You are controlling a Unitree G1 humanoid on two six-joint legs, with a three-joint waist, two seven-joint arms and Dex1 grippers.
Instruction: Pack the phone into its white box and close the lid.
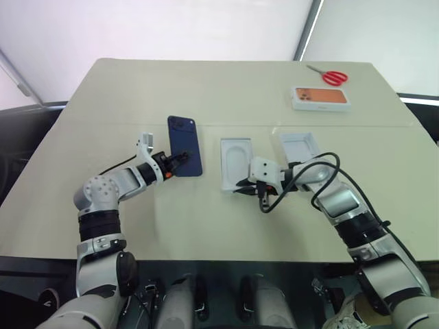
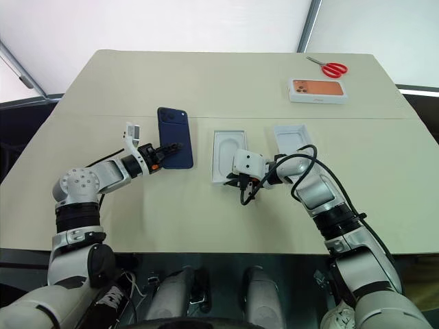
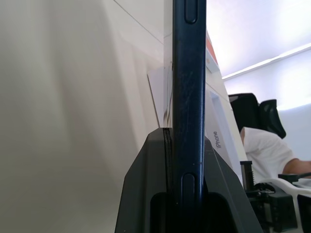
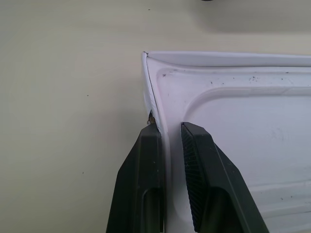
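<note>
My left gripper (image 1: 180,159) is shut on the near end of the dark navy phone (image 1: 185,145), which it holds off the table, left of centre. In the left wrist view the phone (image 3: 187,97) stands edge-on between the black fingers (image 3: 146,194). The white box (image 1: 224,164) lies open at the table's centre with a white insert (image 4: 243,126) with an oval recess in it. At the box's near corner my right gripper (image 4: 167,127) pinches the rim (image 4: 150,82), one finger outside and one inside. The lid (image 1: 300,145) lies inside up, right of the box.
A white box printed with an orange phone (image 1: 320,97) and red-handled scissors (image 1: 334,77) lie at the far right of the beige table (image 1: 206,89). A person in a white shirt (image 3: 265,145) sits beyond the table in the left wrist view.
</note>
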